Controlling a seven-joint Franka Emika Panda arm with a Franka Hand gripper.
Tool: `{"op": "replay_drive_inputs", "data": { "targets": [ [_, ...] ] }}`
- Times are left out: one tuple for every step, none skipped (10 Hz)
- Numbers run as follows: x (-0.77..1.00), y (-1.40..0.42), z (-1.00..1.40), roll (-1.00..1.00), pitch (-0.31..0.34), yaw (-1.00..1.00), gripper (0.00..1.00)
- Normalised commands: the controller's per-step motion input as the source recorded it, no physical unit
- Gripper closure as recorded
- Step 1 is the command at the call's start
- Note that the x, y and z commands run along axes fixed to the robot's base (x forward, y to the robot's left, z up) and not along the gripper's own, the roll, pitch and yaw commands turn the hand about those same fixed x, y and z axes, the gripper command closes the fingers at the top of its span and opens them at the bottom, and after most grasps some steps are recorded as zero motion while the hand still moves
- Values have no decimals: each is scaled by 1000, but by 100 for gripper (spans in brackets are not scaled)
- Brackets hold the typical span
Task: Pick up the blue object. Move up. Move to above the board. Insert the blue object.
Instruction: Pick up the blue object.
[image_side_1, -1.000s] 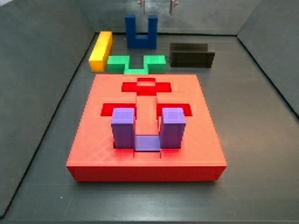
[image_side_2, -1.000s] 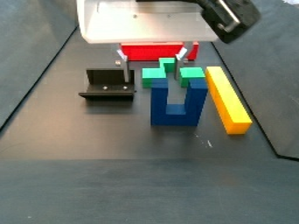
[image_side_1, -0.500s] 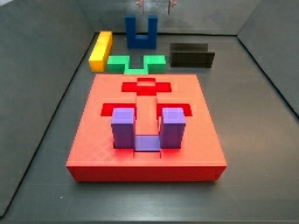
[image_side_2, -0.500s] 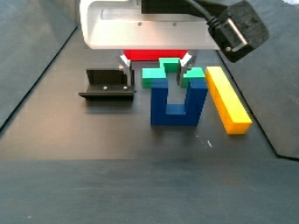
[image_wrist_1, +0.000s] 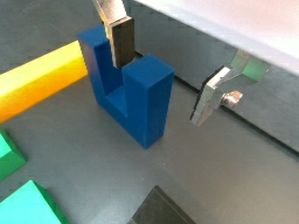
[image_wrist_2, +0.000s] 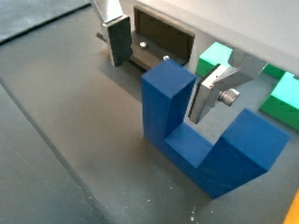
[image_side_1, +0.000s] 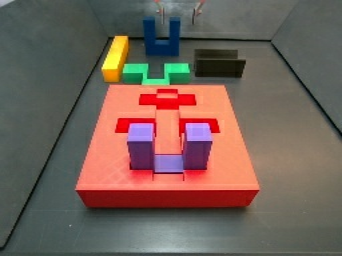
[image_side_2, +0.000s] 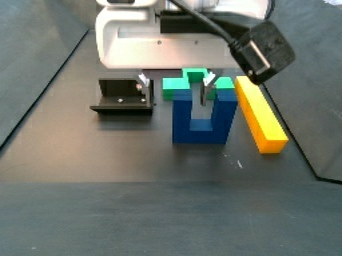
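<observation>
As seen in a side view, near the tabletop's far edge from left to right: one yellow bar (image_side_1: 116, 57), one green block (image_side_1: 156, 72), one blue object (image_side_1: 162, 39), one dark fixture (image_side_1: 221, 63). Nearer, toward the front edge: one red board (image_side_1: 167, 150), bearing one purple block (image_side_1: 166, 147) upright in a recess.

Blue object: standing upright on its base on the floor, both prongs pointing up, U opening upward; long axis of the base running across the gap between the gripper's plates, as shown in both wrist views (image_wrist_1: 131, 90) (image_wrist_2: 205, 128). In a side view (image_side_2: 202, 109), just beside the yellow bar (image_side_2: 259, 114), with the green block (image_side_2: 194, 83) behind it and the fixture (image_side_2: 124, 97) well apart on the other side.

Gripper (image_wrist_2: 167, 66): lowered over the blue object, jaws spread wide, nothing clamped. One silver finger (image_wrist_1: 121, 38) in the slot between the prongs, clear of the inner faces of both prongs; the second finger (image_wrist_1: 218, 90) outside the other prong, clear of it with a visible gap. One prong thus between the two fingers, not yet squeezed. Also visible in a side view (image_side_2: 171, 85).

Blue object well apart from the board.
</observation>
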Motion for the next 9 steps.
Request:
{"op": "replay_drive_inputs", "data": {
  "targets": [
    [66,-9,-240,0,0,-3,0],
    [0,0,-131,6,0,-3,0],
    [0,-3,-20,0,0,0,0],
    [3,-134,-86,7,0,-3,0],
    [0,-29,-60,0,0,-17,0],
    [0,0,0,4,0,0,0],
    [0,0,0,0,0,0,0],
    [0,0,0,0,0,0,100],
    [0,0,0,0,0,0,100]
  ]
}}
